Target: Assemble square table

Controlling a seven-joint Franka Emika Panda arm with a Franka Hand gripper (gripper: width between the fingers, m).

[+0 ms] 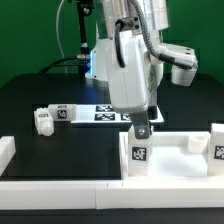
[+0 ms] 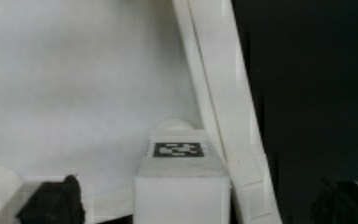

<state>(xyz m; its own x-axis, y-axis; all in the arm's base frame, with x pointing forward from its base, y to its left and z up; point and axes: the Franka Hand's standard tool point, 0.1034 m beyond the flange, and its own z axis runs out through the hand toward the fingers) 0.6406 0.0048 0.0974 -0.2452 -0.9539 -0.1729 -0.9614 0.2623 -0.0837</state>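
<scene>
Black counter [image 1: 40, 90] carries the square table [image 1: 170, 160] at the exterior view's right, and the gripper [image 1: 141, 131] hangs released, jaws spread, directly above an upright tagged leg [image 1: 139, 153] at the slab's near corner.

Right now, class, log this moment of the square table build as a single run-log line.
stage: leg fitting | gripper: open, above upright leg | tabletop: against white bars | loose leg: lying on black table

No readable txt; only tag patterns.
</scene>
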